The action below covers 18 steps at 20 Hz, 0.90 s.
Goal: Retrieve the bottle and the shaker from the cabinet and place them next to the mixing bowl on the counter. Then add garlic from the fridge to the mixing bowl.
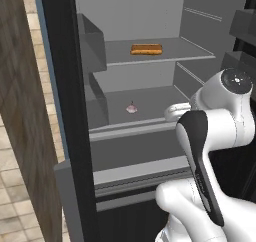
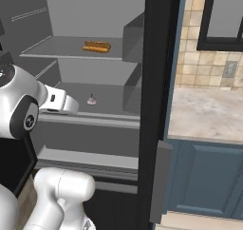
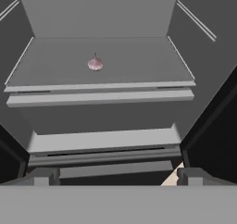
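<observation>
Two dark tips of the gripper [image 3: 118, 174] stand spread wide and empty, just outside the open fridge [image 1: 67, 111], so this looks like the garlic-fetching step. Next it must reach forward over the shelf's front edge to the garlic [image 3: 95, 64], a small whitish-pink bulb resting mid-shelf, well apart from the gripper.

flat, dim, perhaps shadowless render

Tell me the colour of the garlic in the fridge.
Whitish with a pink-purple tinge; the garlic shows best in the hand view.
</observation>
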Tool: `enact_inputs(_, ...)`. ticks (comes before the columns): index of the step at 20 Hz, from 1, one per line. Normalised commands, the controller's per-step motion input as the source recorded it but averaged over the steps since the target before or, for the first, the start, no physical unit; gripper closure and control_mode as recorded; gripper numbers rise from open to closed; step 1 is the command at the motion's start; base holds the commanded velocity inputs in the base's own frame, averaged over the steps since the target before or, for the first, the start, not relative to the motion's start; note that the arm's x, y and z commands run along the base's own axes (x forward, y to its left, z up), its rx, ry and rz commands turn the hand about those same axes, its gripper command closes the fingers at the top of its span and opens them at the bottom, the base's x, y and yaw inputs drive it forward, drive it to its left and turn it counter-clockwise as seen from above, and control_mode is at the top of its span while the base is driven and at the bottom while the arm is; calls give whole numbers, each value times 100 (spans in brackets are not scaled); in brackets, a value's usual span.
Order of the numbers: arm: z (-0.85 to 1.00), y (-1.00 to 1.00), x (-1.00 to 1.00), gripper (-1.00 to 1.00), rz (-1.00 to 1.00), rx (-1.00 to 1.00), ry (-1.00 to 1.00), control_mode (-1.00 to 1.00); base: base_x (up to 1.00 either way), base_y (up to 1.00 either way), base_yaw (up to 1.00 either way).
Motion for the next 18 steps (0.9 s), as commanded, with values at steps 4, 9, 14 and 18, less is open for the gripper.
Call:
enact_inputs(4,0,0,0,-100,0,0,0,100,0,0,0)
enact_inputs(9,0,0,0,-100,0,0,0,-100,0,0,0)
enact_inputs(14,-3,-11,43,-100,13,2,0,-100,0,0,0)
enact_inputs(18,0,-13,53,-100,21,2,5,-100,0,0,0)
